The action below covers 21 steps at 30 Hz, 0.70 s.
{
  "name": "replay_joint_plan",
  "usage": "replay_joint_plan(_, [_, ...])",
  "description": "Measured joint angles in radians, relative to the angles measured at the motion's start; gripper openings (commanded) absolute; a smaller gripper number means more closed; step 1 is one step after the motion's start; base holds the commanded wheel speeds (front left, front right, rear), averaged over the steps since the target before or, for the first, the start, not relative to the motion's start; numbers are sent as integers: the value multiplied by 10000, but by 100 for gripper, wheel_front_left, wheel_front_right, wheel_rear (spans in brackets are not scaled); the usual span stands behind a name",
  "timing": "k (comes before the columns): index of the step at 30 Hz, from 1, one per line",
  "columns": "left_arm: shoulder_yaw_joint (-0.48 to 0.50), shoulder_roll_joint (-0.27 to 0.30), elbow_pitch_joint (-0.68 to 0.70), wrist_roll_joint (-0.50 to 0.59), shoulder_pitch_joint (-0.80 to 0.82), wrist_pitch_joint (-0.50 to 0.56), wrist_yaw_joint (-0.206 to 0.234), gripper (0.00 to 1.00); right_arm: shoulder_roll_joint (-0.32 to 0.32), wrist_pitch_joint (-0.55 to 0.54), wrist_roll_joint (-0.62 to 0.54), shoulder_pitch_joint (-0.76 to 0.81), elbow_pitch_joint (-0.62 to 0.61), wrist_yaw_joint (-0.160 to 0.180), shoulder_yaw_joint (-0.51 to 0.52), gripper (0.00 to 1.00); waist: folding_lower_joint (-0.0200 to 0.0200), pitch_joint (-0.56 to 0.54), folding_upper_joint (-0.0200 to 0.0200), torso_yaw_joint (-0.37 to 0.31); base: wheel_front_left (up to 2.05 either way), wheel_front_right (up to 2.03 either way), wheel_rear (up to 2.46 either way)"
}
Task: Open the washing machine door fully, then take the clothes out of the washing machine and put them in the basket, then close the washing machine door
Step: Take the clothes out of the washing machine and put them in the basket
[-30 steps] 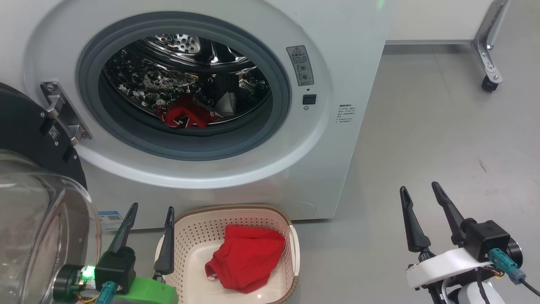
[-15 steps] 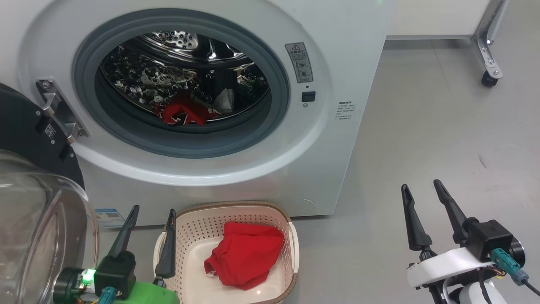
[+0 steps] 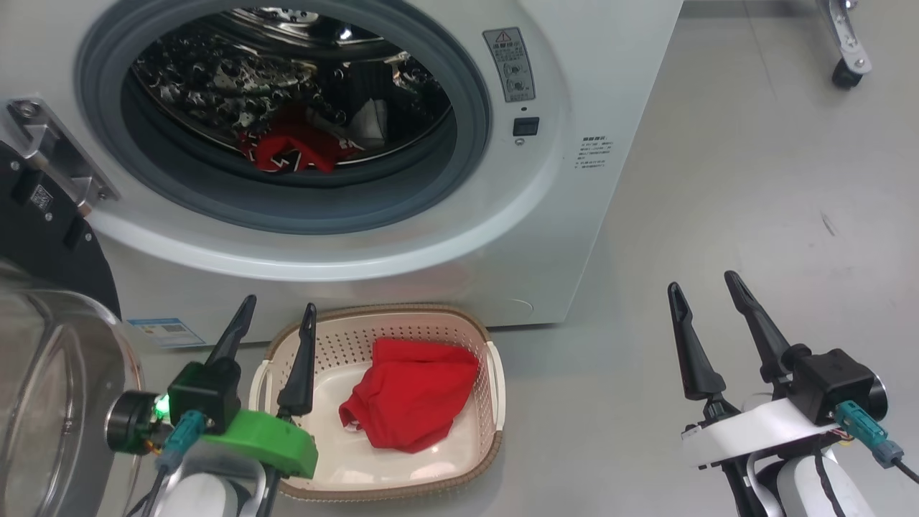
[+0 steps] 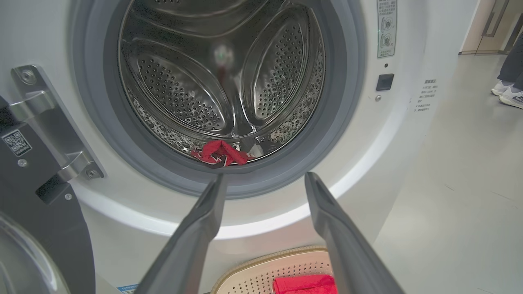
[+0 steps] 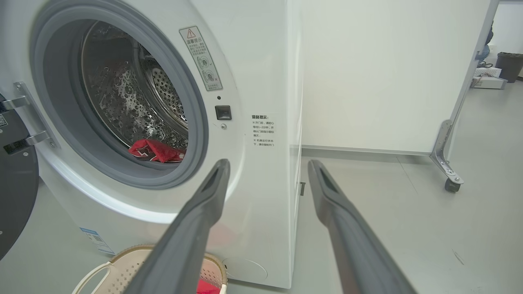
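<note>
Both the left gripper (image 3: pixel 278 303) and the right gripper (image 3: pixel 702 281) stand spread and empty. Right of the left one sits the cream perforated plastic basket (image 3: pixel 402 314) holding one bright red garment (image 3: pixel 409 402). Ahead, another red garment (image 3: pixel 287 147) lies inside the white washing machine (image 3: pixel 560 237), its glossy black round door (image 3: pixel 50 251) open leftward.

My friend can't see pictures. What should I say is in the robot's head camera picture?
A white washing machine stands with its door swung open at left and red clothes lying in its drum. A cream basket in front holds another red garment. The left gripper and right gripper hover low, fingers spread, empty.
</note>
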<state>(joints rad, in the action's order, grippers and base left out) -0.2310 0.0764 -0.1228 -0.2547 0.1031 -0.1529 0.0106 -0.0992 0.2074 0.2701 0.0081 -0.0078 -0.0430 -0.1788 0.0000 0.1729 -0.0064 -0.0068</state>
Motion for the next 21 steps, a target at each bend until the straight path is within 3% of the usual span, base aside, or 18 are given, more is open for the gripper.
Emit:
replay_joint_plan(13, [71,-180,-1101,-648,3067,1174,-510,100,-58,-96,-8,-785,-512,-84,-69,100,0,1513,0,-323,0,0,0])
replay_joint_plan(21, [535,-15,-2017,-840,5232,2186,-593,100,27,-96,-8,-1417,-734,-171,-178,100,0,2603,0,-617,0,0,0])
